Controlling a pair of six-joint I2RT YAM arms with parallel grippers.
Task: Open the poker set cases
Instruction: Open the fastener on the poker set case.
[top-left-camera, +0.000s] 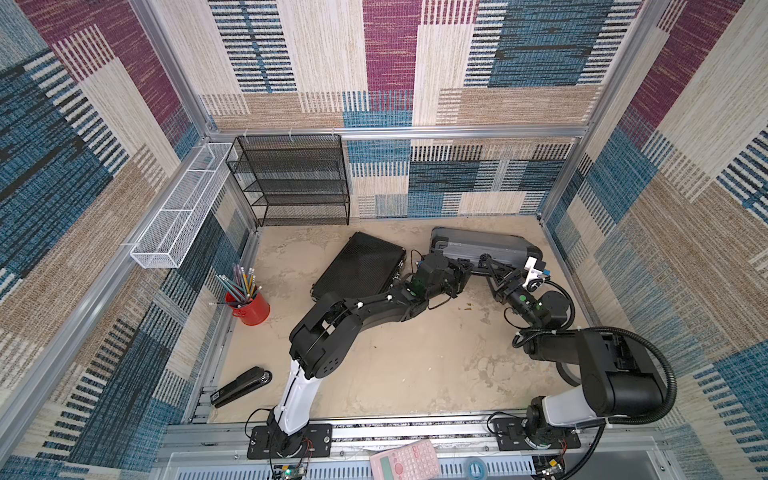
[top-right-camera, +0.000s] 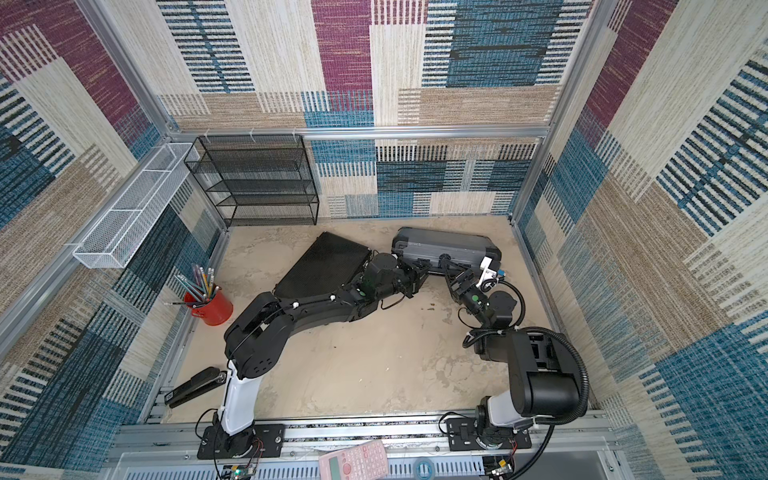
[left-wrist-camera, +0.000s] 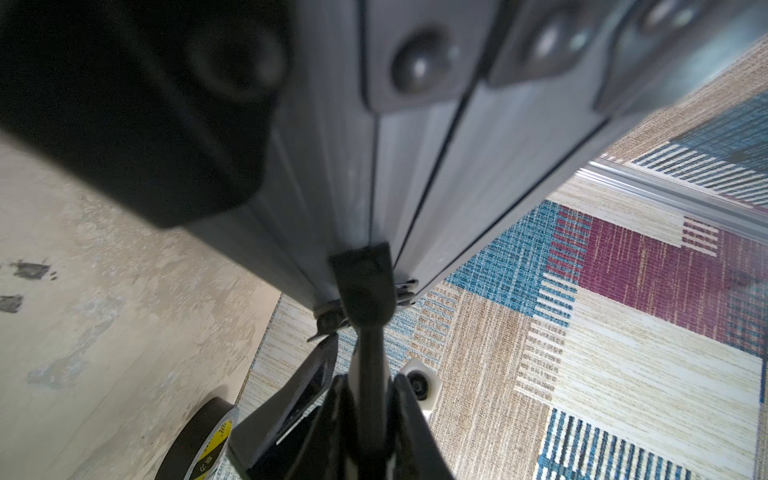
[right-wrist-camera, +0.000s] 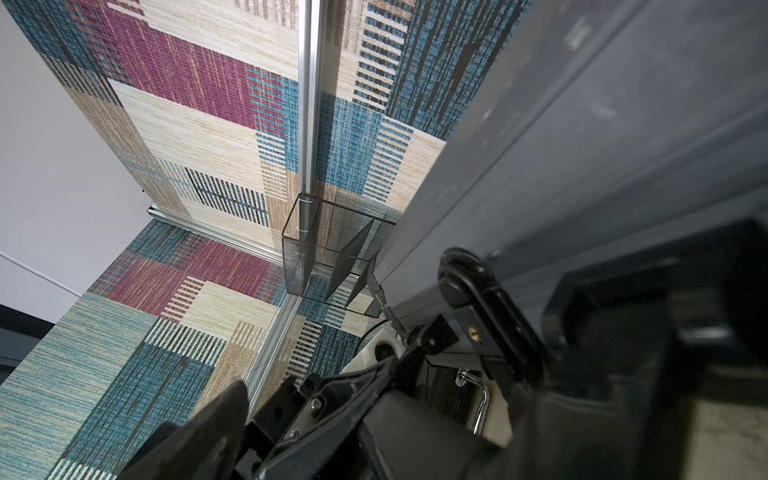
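Sandy tabletop (top-left-camera: 395, 365), both cases at the far end: black case (top-left-camera: 361, 266) flat at eleven o'clock, grey case (top-left-camera: 490, 245) up on edge at one (seam (left-wrist-camera: 374, 187) facing the arms). Left gripper (top-left-camera: 467, 264) is pressed together against that seam. Right gripper (top-left-camera: 489, 268) is spread wide beside the handle (right-wrist-camera: 490, 307).

On the table (top-left-camera: 415, 374), the slim case (top-left-camera: 361, 266) lies at centre back, just before the shelf rack (top-left-camera: 291, 183) that stands against the rear wall. The thick case (top-left-camera: 490, 245) sits to its right – near it, by the back wall. The left gripper (top-left-camera: 466, 265) and right gripper (top-left-camera: 492, 269) meet at its front side. The pencil cup (top-left-camera: 249, 309) stands at the left edge, with the stapler (top-left-camera: 241, 386) nearer the front – and a calculator (top-left-camera: 405, 459) before the arm bases.
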